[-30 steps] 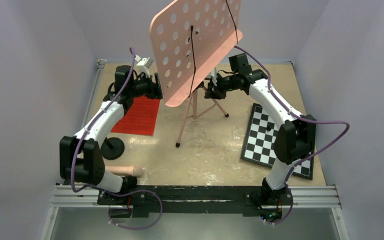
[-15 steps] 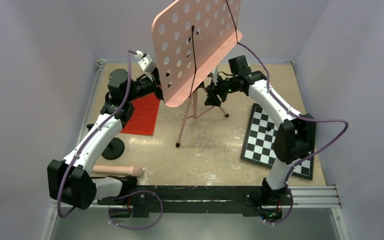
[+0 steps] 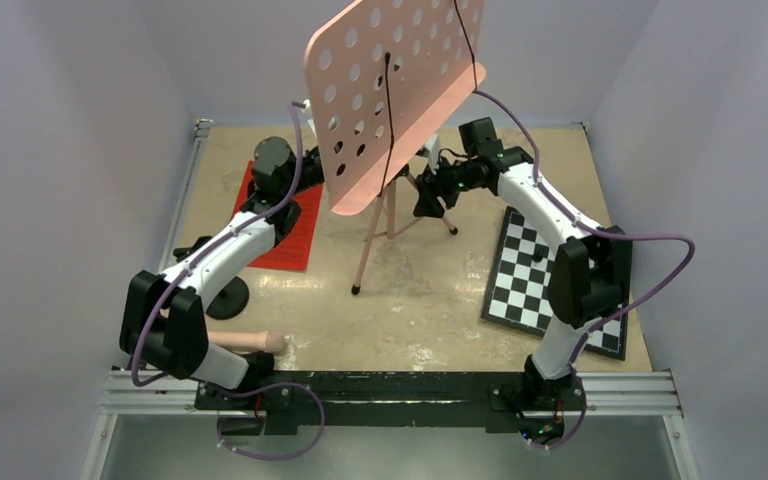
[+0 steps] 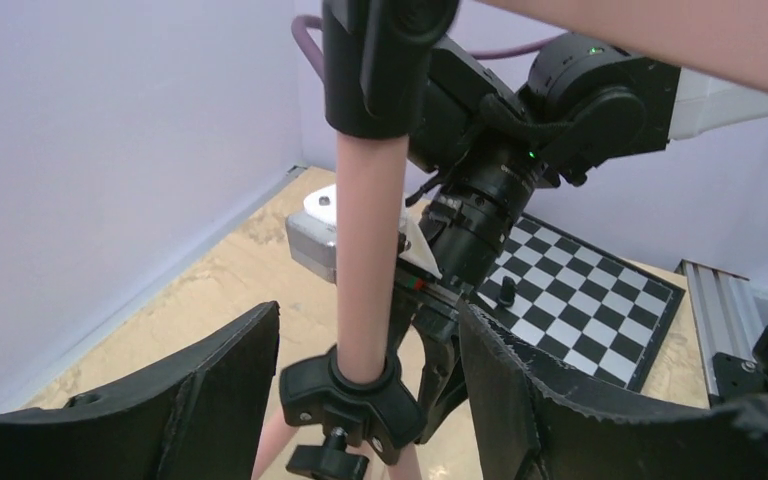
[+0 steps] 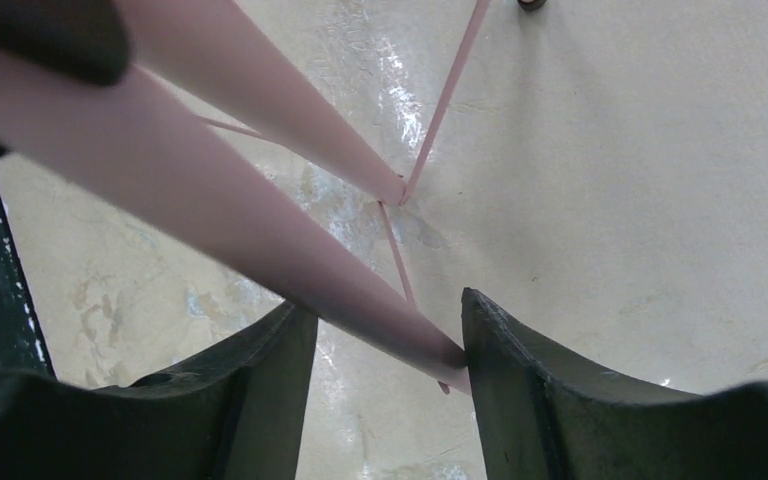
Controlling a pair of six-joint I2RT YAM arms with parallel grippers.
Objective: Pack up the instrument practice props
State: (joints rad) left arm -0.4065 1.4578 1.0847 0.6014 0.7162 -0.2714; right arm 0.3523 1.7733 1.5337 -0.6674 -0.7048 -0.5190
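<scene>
The pink music stand (image 3: 395, 90) stands at the back middle on its tripod legs, its perforated desk tilted. My left gripper (image 4: 368, 400) is open, its jaws on either side of the stand's pink pole (image 4: 365, 260), just above the black collar (image 4: 355, 395); in the top view the desk hides it. My right gripper (image 5: 390, 370) is open around a pink stand leg (image 5: 260, 230), which touches the right finger (image 5: 520, 390). It sits low by the pole (image 3: 422, 195). A red mat lies left. The pink rod (image 3: 245, 342) and black round base (image 3: 225, 297) lie near left. No microphone shows.
A black-and-white checkerboard (image 3: 550, 280) lies at the right, with a small black piece (image 4: 506, 292) on it. Purple walls close in on three sides. The metal rail (image 3: 390, 390) with the arm bases runs along the near edge.
My left arm has swung right from over the red mat to the stand, and its gripper has gone behind the desk. The right gripper has dropped slightly along the stand.
</scene>
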